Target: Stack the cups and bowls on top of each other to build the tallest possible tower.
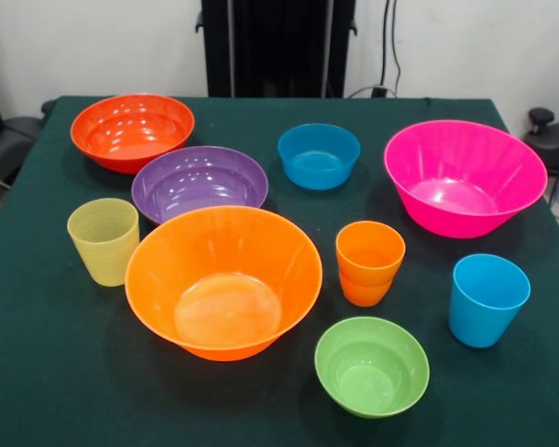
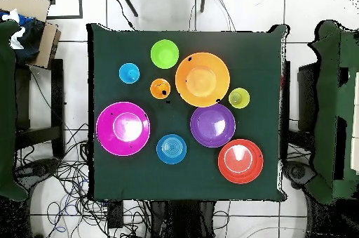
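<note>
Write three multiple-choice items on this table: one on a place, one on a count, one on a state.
1. In the front view, what stands left of the large orange bowl?
A. pale yellow-green cup
B. pink bowl
C. sky blue cup

2. How many bowls are there?
A. four
B. six
C. eight

3. How does the orange cup stand?
A. tipped over
B. inside a bowl
C. upright on the cloth

Key: 1 A, it is beside the bowl's left rim. 2 B, six wide vessels show. 3 C, its mouth faces up.
</note>
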You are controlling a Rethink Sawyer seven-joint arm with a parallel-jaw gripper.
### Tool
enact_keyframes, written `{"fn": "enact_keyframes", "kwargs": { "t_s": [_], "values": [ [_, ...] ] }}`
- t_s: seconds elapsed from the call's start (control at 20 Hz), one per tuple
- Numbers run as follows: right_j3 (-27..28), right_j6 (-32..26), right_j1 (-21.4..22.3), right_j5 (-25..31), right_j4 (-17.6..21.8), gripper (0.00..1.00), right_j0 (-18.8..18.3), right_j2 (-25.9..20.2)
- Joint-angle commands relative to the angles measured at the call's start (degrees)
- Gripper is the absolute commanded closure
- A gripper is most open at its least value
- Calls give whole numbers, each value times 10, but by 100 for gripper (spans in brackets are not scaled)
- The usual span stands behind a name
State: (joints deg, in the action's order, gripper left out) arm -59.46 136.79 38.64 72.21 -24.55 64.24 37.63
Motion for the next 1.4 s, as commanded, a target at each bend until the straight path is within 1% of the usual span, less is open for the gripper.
{"fn": "enact_keyframes", "kwargs": {
  "t_s": [0.05,1.15,1.4],
  "values": [
    [3,117,-34,39,13,100,-6,-55],
    [31,118,-35,79,5,100,-13,-52],
    [47,122,-39,95,3,100,-17,-51]
  ]
}}
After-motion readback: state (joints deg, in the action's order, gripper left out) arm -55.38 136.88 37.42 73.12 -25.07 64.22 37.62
